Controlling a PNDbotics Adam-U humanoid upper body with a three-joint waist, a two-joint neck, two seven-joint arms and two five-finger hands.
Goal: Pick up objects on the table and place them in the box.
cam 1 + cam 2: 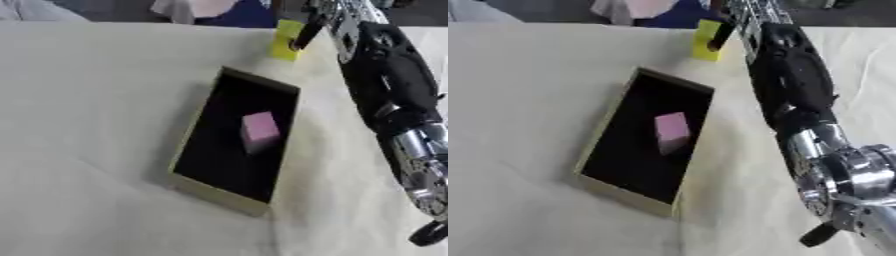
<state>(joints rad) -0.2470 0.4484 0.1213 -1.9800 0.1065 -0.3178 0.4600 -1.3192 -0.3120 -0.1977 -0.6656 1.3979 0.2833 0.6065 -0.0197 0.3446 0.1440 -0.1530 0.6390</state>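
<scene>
Sitting in the middle of the cloth-covered table point(79, 150) is the box point(214, 195), a flat tray with tan walls and a dark floor, open at the top so things can drop straight in. A pink block point(260, 130) already lies on that dark floor, close to the middle, so one job looks done. Past the far end of the box, near the back edge of the table, a yellow block point(705, 37) rests on the cloth, and it seems to be the next thing to move. The right hand point(308, 31) reaches out to it on its long black and silver arm, with a dark finger lying against the side of the block. It is too hard to tell if the fingers are gripping the block or just touching it. The right eye view shows more of the shiny silver arm joints low down, while the left eye view cuts them off. No left hand shows anywhere.
</scene>
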